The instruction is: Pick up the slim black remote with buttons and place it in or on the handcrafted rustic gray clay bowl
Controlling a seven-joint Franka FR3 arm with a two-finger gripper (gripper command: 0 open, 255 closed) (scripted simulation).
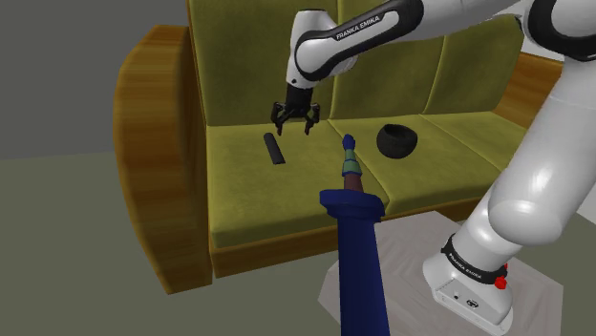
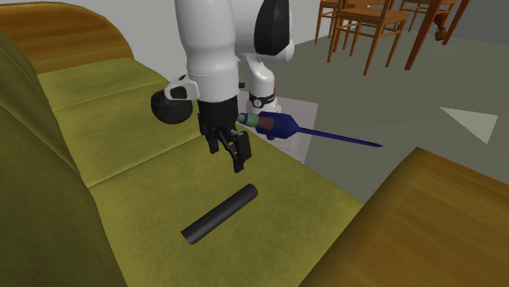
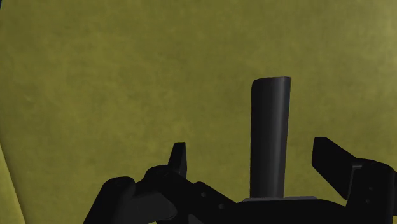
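Olive-green sofa point(image 1: 267, 205) cushions serve as the work surface, and the remote point(image 1: 274, 148) lies flat on the seat, a slim dark bar with no buttons I can make out. In the shoulder view it sits at about 7 o'clock from the hand point(image 1: 295, 128), which hangs above it and apart from it. The two fingers stand wide apart and hold nothing. In the wrist view the remote runs lengthwise through the gap between them, touched by neither and closer to one finger than the other.

The bowl point(image 1: 396, 140), drawn nearly black, rests on the next seat cushion, at about 3 o'clock from the hand in the shoulder view, well apart from the remote. A long blue tool point(image 1: 355, 239) juts up in front of the sofa at 5 o'clock from the hand.

I judge this to be the approach to the grasp, with the pick not yet made. The next move calls for centring the hand slightly over the bar, descending until the fingers flank its narrow sides, then closing. The carry to the bowl will need some lift.
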